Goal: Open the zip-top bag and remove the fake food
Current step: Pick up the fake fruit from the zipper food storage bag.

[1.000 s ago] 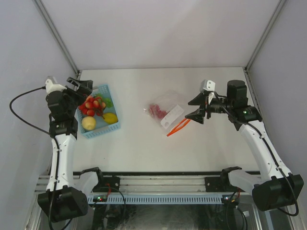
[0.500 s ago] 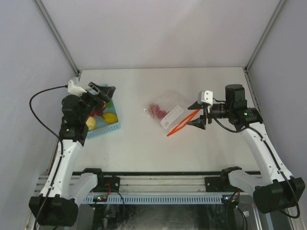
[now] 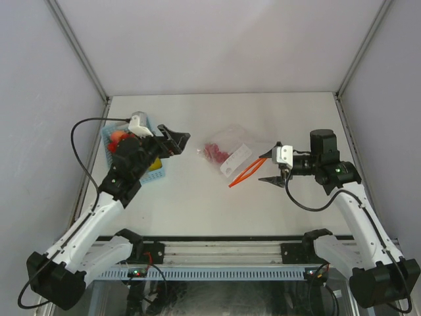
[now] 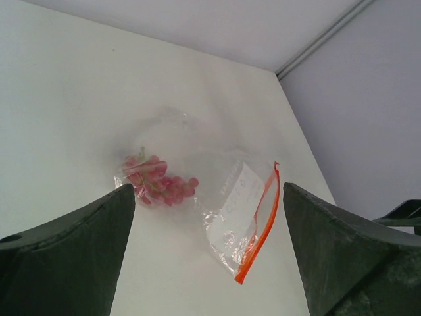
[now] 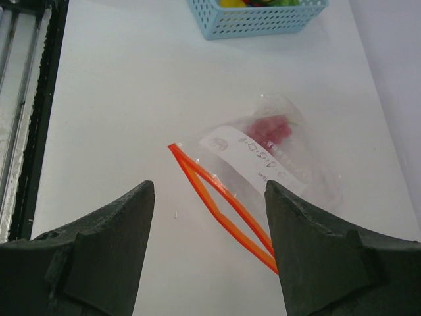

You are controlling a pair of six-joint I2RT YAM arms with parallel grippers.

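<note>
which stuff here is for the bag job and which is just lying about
For the job:
- clear bag with the orange zip
- pink grapes inside it
- left pincer and right pincer, both open

Lying about:
- blue basket
- fruit in it

Both arms are white-shelled with black joints and black cables; left claw and right claw are dark grey.

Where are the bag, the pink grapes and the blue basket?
zip-top bag (image 5: 253, 160), right wrist view, white label.
pink grapes (image 4: 161, 185), left wrist view, middle of bunch.
blue basket (image 5: 263, 23), right wrist view, front wall.
</note>
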